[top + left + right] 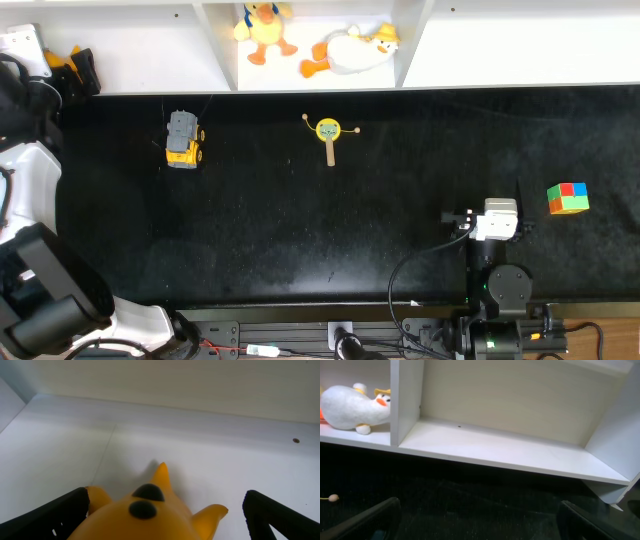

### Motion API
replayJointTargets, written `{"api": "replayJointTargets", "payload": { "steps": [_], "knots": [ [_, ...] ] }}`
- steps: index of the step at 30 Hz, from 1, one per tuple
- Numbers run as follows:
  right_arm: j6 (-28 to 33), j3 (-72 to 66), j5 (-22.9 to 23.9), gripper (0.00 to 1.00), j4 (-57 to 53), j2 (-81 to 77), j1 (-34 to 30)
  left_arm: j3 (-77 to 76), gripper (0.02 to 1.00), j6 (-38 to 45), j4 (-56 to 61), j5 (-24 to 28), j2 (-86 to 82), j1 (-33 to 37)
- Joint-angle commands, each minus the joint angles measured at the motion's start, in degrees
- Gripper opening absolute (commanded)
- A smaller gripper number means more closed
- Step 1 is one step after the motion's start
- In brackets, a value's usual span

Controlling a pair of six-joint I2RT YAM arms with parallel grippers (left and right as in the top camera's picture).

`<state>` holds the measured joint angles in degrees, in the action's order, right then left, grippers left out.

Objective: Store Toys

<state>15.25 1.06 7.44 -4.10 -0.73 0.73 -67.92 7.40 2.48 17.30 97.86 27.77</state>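
Nearest the arm bases, the right gripper (480,505) hangs well above the black mat (300,240), fingers spread wide with nothing between them. A colour cube (567,198) lies to its right. Further up the mat stand a yellow toy truck (183,138) and a small rattle drum (328,131), well apart. At the back, the white shelf (500,50) holds a yellow duck (265,28) and a white duck (350,50) in its middle compartment. In the left compartment, the left gripper (166,494) is spread wide around a yellow toy (145,520) on the shelf floor
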Motion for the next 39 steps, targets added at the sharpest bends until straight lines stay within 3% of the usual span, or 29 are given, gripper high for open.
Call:
{"api": "replayJointTargets", "payload": {
  "steps": [1,11,29,39],
  "knots": [
    [-0.24,-0.81,-0.39,0.996,0.28,0.48,-0.28,-0.83,0.998,-0.17,-0.68,-0.74,-0.87,-0.13],
    [-0.24,-0.81,-0.39,0.996,0.28,0.48,-0.28,-0.76,0.998,0.02,0.68,-1.16,-0.50,1.20],
    [-0.24,-0.81,-0.39,0.996,0.28,0.48,-0.28,-0.79,0.998,-0.24,16.04,-0.68,6.67,-1.20],
    [-0.24,-0.81,-0.39,0.996,0.28,0.48,-0.28,-0.79,0.998,-0.31,16.26,-0.68,6.49,-1.75]
  ]
}}
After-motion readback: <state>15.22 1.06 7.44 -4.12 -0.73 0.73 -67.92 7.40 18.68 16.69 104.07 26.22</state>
